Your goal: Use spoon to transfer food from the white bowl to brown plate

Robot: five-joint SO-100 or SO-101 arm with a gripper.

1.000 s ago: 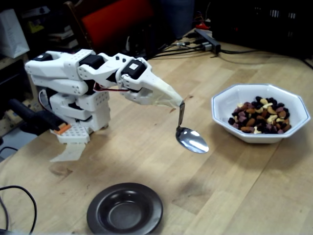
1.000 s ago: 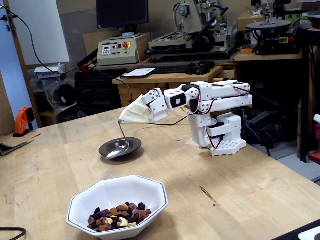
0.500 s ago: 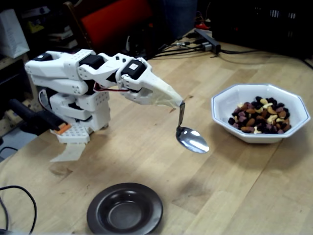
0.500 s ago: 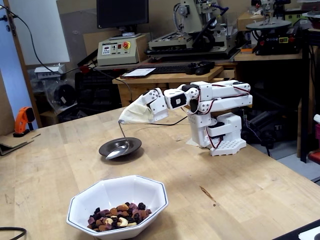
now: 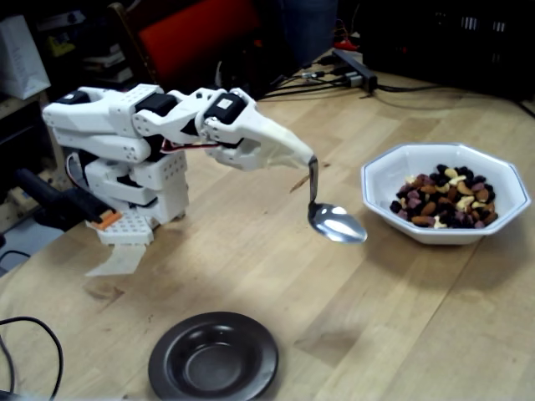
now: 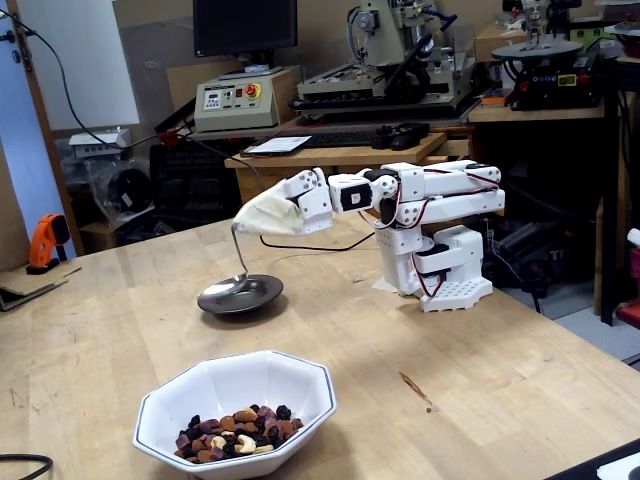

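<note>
My white gripper (image 5: 303,159) (image 6: 243,222) is shut on the taped end of the spoon's handle. The silver spoon (image 5: 336,224) (image 6: 224,291) hangs below it, its oval bowl empty and held above the table, a short way left of the white bowl in a fixed view. The white bowl (image 5: 512,193) (image 6: 302,378) is octagonal and holds the food (image 5: 446,205) (image 6: 232,434), mixed nuts and dark raisin-like bits. The brown plate (image 5: 213,355) (image 6: 262,293) lies empty at the front of the table in a fixed view, well below and left of the spoon.
The arm's white base (image 5: 125,180) (image 6: 440,262) stands on the wooden table. A black cable (image 5: 29,330) curls at the table's left edge in a fixed view. A power strip (image 5: 355,71) and cables lie at the back edge. Benches with machines (image 6: 400,60) stand behind.
The gripper has risen a little, carrying the spoon up and right in a fixed view. The spoon's bowl has levelled out.
</note>
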